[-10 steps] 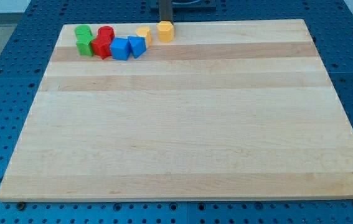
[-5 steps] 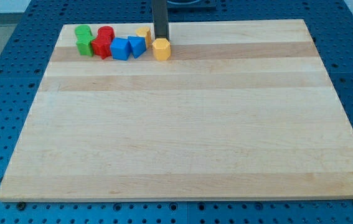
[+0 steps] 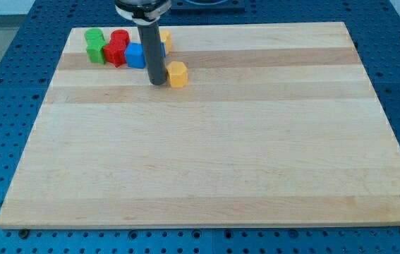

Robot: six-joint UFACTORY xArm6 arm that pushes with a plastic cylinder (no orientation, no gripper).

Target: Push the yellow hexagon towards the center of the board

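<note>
Tip: my tip [image 3: 157, 82] is resting on the board [image 3: 207, 169] in the upper left of the frame, just to the view's left of the yellow hexagon [image 3: 178, 74]. I am running a bare rod with no jaws, so there is nothing to be apart, together or clamped; whether the rod is actually touching the hexagon I cannot tell, the gap being too fine to read.

Rod: it is standing upright and is hiding part of the blue block [image 3: 136, 55] behind it.

Step in hand: I am judging this as the early part of the push. The hexagon is sitting clear of the cluster but is well short of the board's middle.

Next move: the centre is lying toward the view's bottom and somewhat to the right of the hexagon. From where the tip is sitting, a push would be sending it mostly rightward; I am thinking the tip needs to come round to the hexagon's upper-left side and then drive down and right.

Risk: a glancing contact could be spinning the hexagon off line.

Hexagon, looks: small, yellow-orange, faceted sides, flat top, lying flat on the pale wood.

Neighbours: red blocks [image 3: 118, 46], green blocks [image 3: 95, 44] and a second yellow block [image 3: 164, 39] are bunching near the top-left edge, apart from the hexagon.
</note>
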